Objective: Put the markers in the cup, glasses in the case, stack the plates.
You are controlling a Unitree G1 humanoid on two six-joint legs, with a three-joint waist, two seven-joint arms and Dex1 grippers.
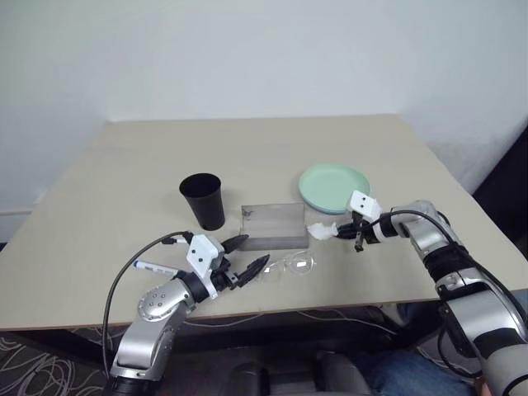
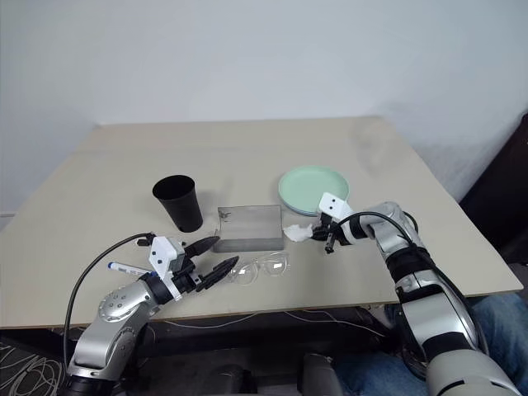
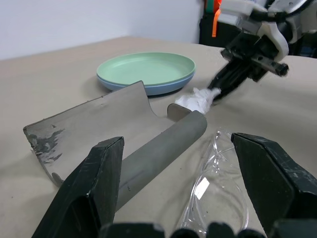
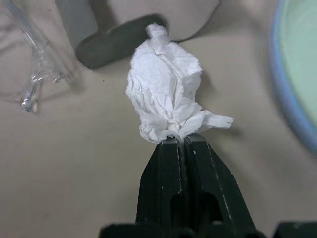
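Near left edge: blue-capped marker (image 1: 153,267) lies on the table (image 1: 247,148) beside the left arm, not yet in the cup (image 1: 203,200); an elbow swing could roll it off.
Left gripper (image 1: 245,254): jaws wide, empty, level, aimed at the glasses (image 1: 289,266) just right of it; a clumsy close may skid the clear frame.
Centre: case (image 1: 273,225) lies open, lid raised, glasses in front of it on the near side.
Tissue (image 4: 166,101): pinched by the right gripper (image 4: 182,141), jaws fully closed on its tail; it touches the case end, so dragging may snag or tear it.
Far right: plates (image 3: 146,73) already stacked, green on blue; a careless right-arm swing could knock them.
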